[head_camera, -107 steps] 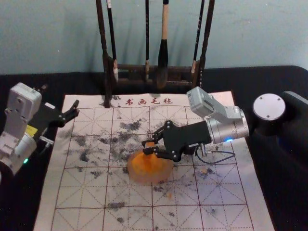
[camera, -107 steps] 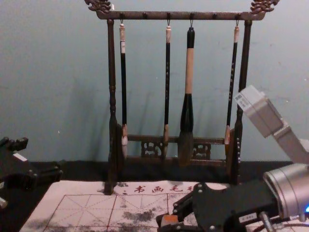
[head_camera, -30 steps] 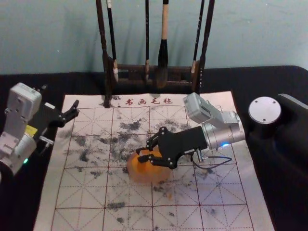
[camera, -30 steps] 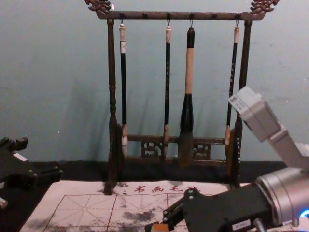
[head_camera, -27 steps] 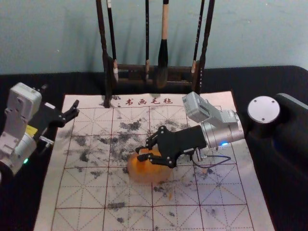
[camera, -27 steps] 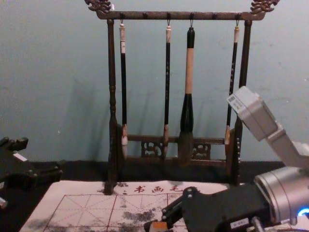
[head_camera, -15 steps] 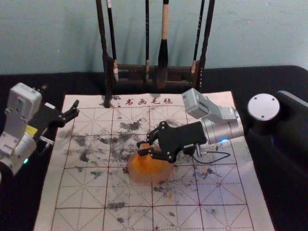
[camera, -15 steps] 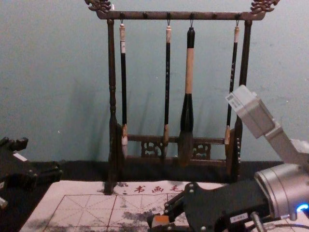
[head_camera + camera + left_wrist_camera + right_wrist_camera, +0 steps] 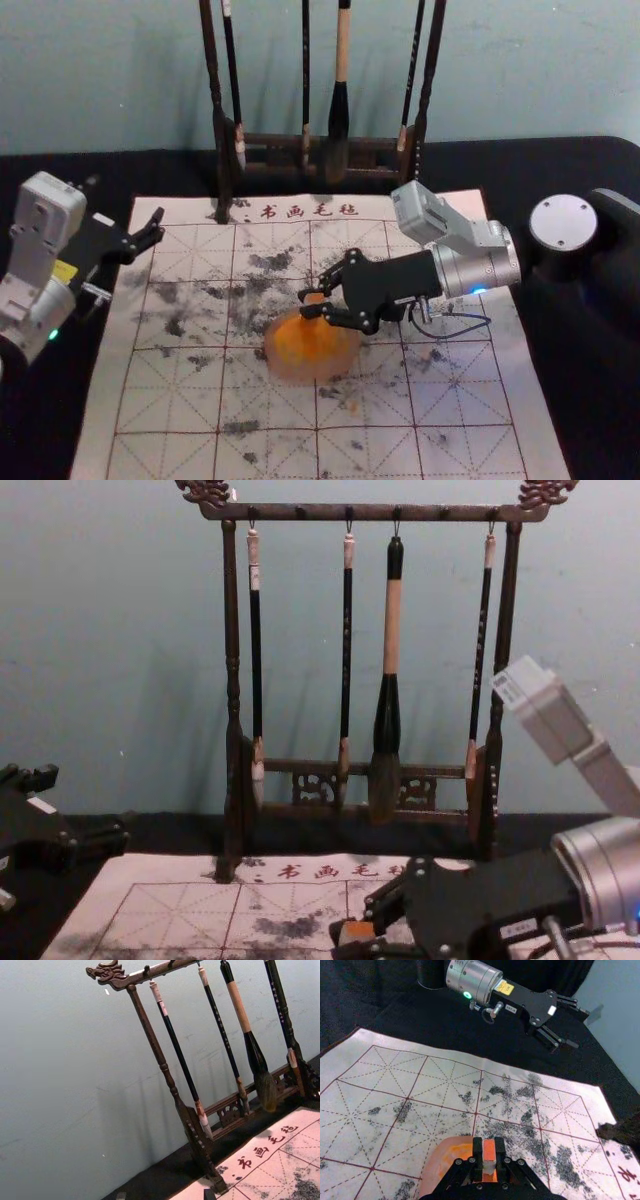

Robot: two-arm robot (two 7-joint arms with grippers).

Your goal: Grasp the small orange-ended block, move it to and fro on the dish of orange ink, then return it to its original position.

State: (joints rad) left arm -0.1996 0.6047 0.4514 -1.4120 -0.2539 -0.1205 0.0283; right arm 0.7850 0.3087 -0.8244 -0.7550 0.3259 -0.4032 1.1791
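In the head view my right gripper (image 9: pixel 312 304) is over the back part of the orange ink dish (image 9: pixel 312 352). The right wrist view shows the same gripper (image 9: pixel 489 1155) shut on the small block (image 9: pixel 489 1162), whose orange end faces up between the fingers. From the chest view, the block's orange top (image 9: pixel 357 930) shows at the fingertips. Whether the block's lower end touches the ink is hidden. Away at the left, my left gripper (image 9: pixel 152 236) is parked with its fingers apart and nothing between them.
A dark wooden rack (image 9: pixel 232 680) with several hanging brushes stands behind the felt mat (image 9: pixel 170 400). Grid lines and black ink smudges cover the mat. Black cloth (image 9: pixel 570 165) lies around it.
Over the last second my right gripper, holding the block, has shifted a little to the right above the dish. The left arm has stayed still.
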